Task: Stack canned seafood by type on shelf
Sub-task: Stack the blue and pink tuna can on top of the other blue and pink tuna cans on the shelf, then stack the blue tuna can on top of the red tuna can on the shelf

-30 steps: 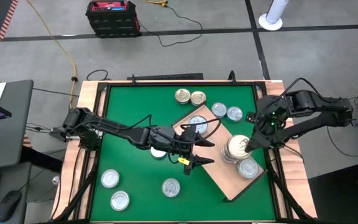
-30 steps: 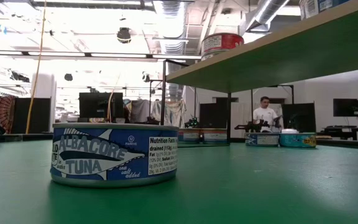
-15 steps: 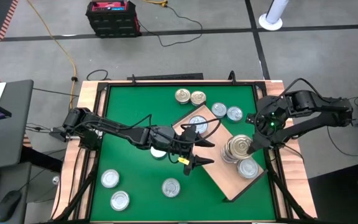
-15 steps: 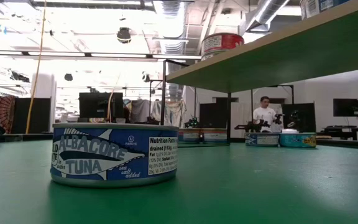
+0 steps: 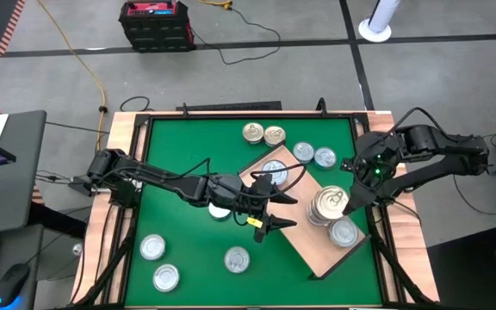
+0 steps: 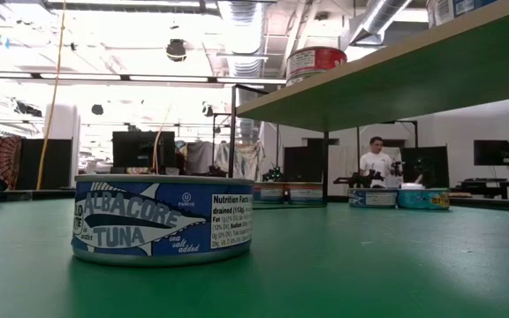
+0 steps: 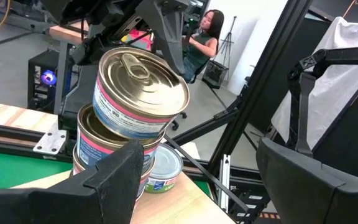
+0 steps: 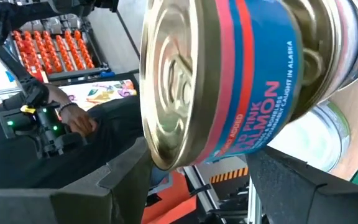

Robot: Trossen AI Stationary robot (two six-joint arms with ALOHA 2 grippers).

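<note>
1. Lower left of the high view: three loose tins sit on the green mat with open room around them.
2. Centre: the left gripper, fingers spread and empty, hovers at the shelf's left edge.
3. Centre right: the right gripper, fingers spread, flanks the tilted top can of the salmon stack on the shelf.
4. One tin lies just beside the stack, near the table's right rim.
</note>
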